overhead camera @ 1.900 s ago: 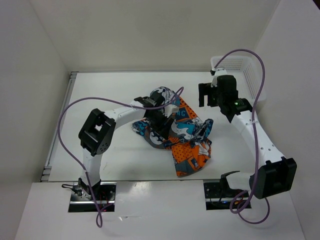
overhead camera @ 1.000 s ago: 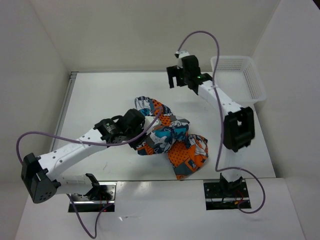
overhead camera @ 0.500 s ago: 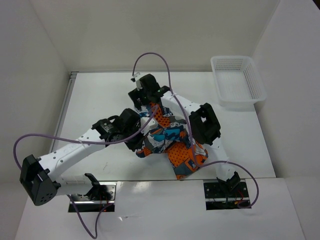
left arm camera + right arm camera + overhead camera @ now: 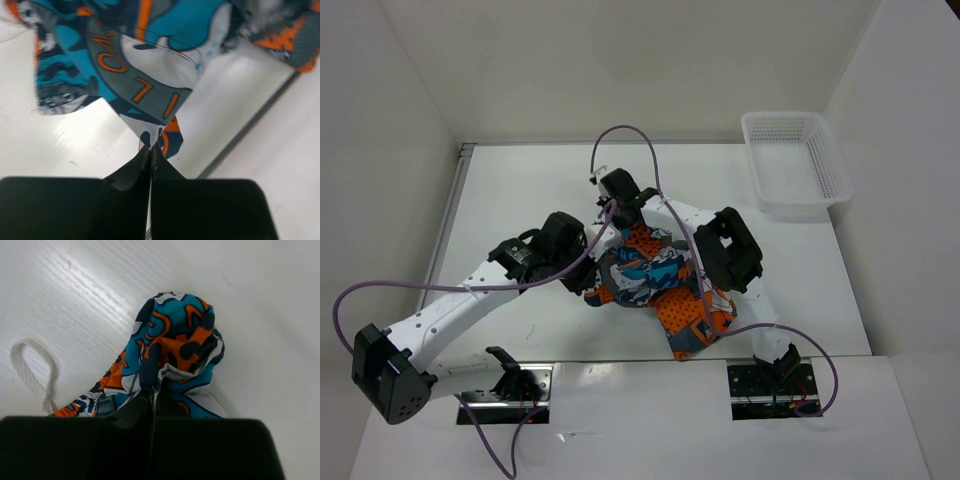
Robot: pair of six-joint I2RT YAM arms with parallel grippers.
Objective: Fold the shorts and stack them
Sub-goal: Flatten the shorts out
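White table (image 4: pixel 505 190) boxed in by plain white walls (image 4: pixel 620 70)

Bright, even overhead light; soft shadows under arms on table (image 4: pixel 520 180). Wrist cams: left gripper (image 4: pixel 151 150) & right gripper (image 4: pixel 152 392) near-black, no detail. Just ahead of left gripper, shorts (image 4: pixel 150 75) slightly soft. Sheen streaks ahead-left of right gripper.

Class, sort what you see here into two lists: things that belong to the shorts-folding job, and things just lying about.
Belongs to the job:
shorts
left gripper and right gripper, both with jaws shut on the shorts

Just lying about:
white mesh basket, far right on the table
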